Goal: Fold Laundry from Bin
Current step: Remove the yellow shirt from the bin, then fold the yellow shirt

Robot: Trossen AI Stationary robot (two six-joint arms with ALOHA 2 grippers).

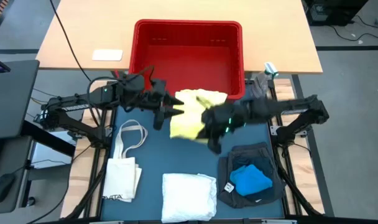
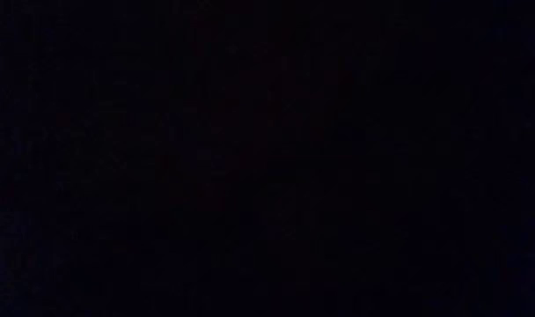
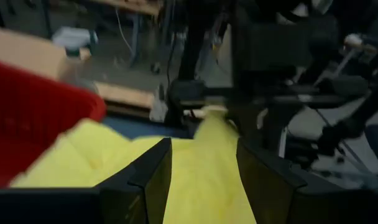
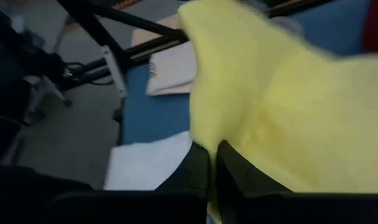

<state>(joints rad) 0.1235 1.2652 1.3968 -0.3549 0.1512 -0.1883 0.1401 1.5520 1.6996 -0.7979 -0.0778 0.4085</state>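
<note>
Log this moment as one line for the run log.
yellow cloth lifted by bin | right end effector shut on yellow cloth | left end effector open over it

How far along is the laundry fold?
Done so far, by the look of it: a white piece lies folded at the mat's front, a blue piece sits on dark cloth to its right, and the bin looks empty. In hand: the yellow cloth, pinched by the right gripper, with the left gripper open over it. Left: finish folding the yellow cloth and set it down.
</note>
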